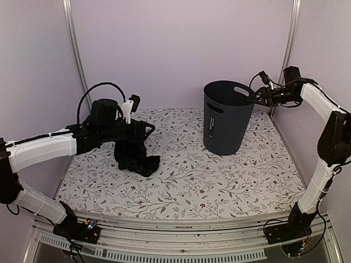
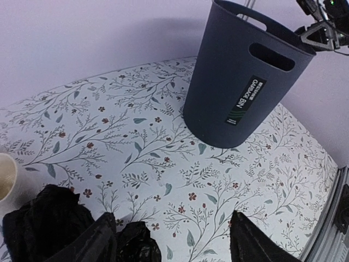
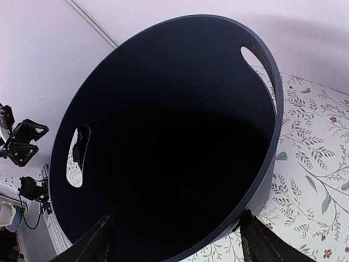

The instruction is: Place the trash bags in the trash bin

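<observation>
Black bag heaped on table beneath left gripper, fingers spread wide, not clamped. Right gripper at bin rim, fingers likewise apart.

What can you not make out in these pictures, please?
- Dark grey round plastic bin: its floor is lost in shadow, right wrist view.
- Wrinkled glossy black plastic bag: cut off by the bottom edge, left wrist view.
- Small cream cup: cut by the left edge there.

Our left arm and right arm wear white shells between black joints. A thin black cable loops above the left wrist. The left pincer has matte black fingers. The black bases carry what may be small coloured lights.
</observation>
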Controlling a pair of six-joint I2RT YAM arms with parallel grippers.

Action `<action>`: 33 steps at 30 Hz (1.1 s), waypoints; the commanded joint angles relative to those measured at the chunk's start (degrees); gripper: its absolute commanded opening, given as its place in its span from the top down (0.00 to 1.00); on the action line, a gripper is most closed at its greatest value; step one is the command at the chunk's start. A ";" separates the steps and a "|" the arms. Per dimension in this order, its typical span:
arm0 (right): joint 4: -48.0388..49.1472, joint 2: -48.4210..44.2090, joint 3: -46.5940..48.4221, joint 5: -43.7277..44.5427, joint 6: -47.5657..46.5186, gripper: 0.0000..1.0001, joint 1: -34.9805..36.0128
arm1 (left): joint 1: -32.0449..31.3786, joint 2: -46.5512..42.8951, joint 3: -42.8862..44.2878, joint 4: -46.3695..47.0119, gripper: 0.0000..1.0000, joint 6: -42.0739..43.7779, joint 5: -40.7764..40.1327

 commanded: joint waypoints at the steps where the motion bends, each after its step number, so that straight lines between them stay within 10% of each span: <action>1: -1.20 3.87 4.27 -1.61 -0.39 0.23 4.12 | 3.20 -2.60 -1.92 -5.18 0.28 -3.54 -2.84; 12: -2.56 6.37 9.17 -1.28 -0.48 0.16 7.60 | 11.85 -4.65 -1.75 -15.61 0.27 -6.50 -2.81; 23: 4.19 -14.36 -11.77 -2.00 -6.07 0.13 1.58 | 15.28 0.71 3.91 -20.63 0.31 0.58 -0.63; 33: 8.38 -25.07 -27.75 0.96 -15.40 0.21 12.60 | 15.20 15.95 17.93 -22.31 0.35 4.61 3.89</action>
